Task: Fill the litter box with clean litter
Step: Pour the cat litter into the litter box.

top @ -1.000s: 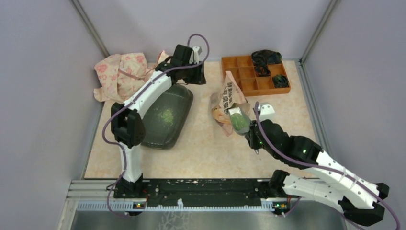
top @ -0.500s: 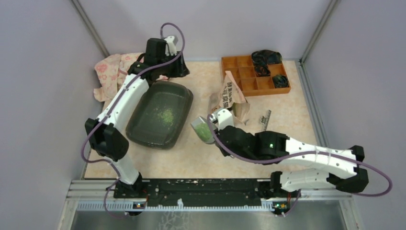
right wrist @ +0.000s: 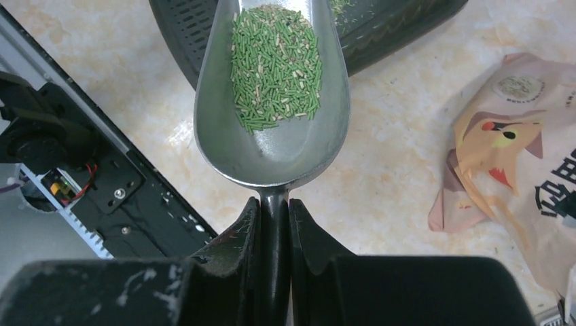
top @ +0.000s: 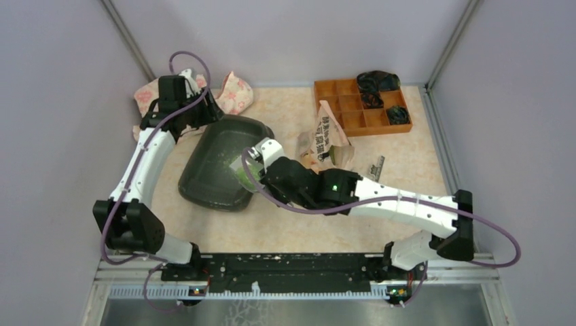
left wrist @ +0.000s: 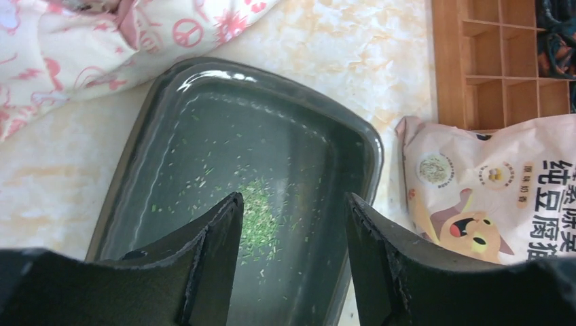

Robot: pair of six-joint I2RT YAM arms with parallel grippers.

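The right gripper (right wrist: 273, 210) is clenched on the handle of a grey metal scoop (right wrist: 272, 146). The scoop is held roughly level, and its bowl carries a heap of green litter pellets (right wrist: 275, 64). Its front lip reaches over the right rim of the litter box (top: 204, 178); the rest of the bowl hangs above the table (top: 299, 224).

The box lies slantwise on the left half of the table. A loose patch of litter (left wrist: 258, 221) sits near the middle of its floor, with stray grains scattered around it. Most of the floor is bare.

The left gripper (left wrist: 292, 200) hovers above the box at its far left end. Its fingers are spread apart with nothing between them.

Right of the box lies a peach bag (left wrist: 489, 183), crumpled and open. It shows a cartoon cat with its mouth wide and large dark Chinese characters that look like 纯豆腐, cut off by the frame edge. The two small round emblems above the cat are too small to read.

Beyond the bag sits an orange organiser (top: 353, 109), with dark bundles (top: 377, 81) in its far right compartments. In the far left corner lies a pink cloth (left wrist: 183, 30) printed with peace signs and flowers.
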